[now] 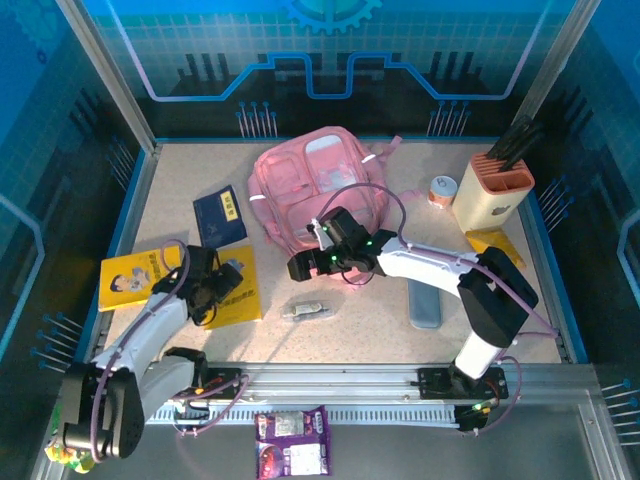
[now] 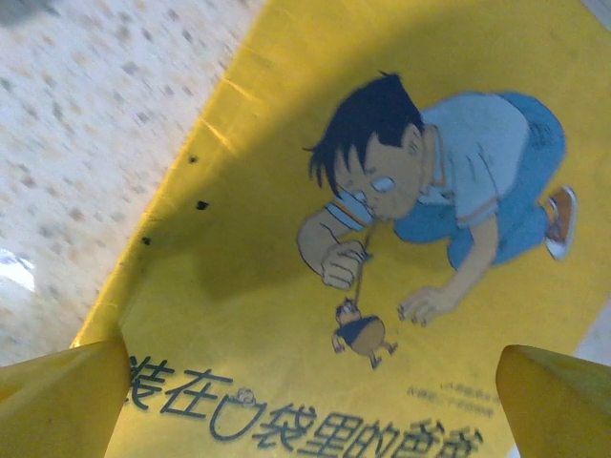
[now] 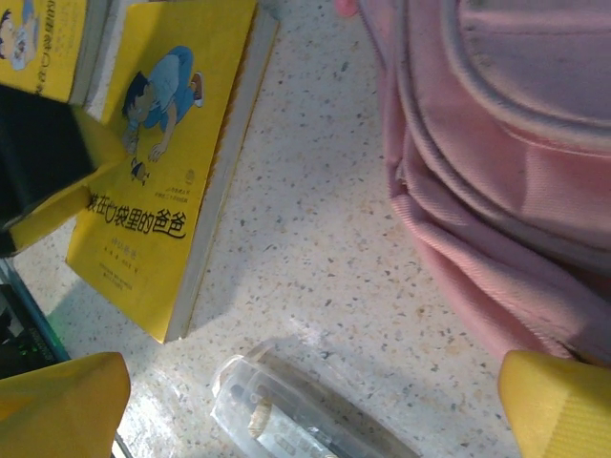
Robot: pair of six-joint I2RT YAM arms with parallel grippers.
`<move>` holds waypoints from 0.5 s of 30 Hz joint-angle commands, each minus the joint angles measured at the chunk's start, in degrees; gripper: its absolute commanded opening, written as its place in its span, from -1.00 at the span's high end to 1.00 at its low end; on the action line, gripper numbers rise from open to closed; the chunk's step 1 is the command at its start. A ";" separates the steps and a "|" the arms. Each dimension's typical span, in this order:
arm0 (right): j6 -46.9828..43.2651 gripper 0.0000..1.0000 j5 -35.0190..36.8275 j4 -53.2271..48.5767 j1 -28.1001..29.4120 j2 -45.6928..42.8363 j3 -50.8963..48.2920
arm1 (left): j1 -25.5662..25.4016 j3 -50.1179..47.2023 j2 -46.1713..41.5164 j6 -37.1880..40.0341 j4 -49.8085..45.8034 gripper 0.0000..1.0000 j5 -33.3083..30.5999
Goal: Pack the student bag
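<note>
left fingers point(image 1: 228, 276) spread wide and empty, yellow book point(image 2: 286, 286) between their tips, likely for pinching; right fingers point(image 1: 299, 266) equally wide, empty, student bag point(image 3: 496, 191) beside their right tip on the desk point(image 1: 370, 330).

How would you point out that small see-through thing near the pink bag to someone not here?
Find the large soft pink fabric backpack at the back of the table. Come toward the near edge to the small clear plastic case. Its neighbours, a yellow paperback book on the left and a grey oblong item on the right, are opaque; it alone is see-through.
</note>
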 commanded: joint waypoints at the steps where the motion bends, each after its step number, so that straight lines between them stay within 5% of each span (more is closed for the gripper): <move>1: -0.55 -0.88 -0.76 -2.79 -0.58 1.77 2.93 | -1.05 -0.87 -3.35 -3.72 -5.06 -0.98 1.81; 5: 2.30 -0.66 -2.50 -3.22 1.26 5.38 5.36 | 0.50 1.18 -6.63 -0.46 -9.46 -0.95 -2.72; 15: 4.74 -0.38 -2.56 -2.84 7.81 17.23 15.30 | 7.82 -0.47 -3.52 7.04 -5.02 -0.78 4.01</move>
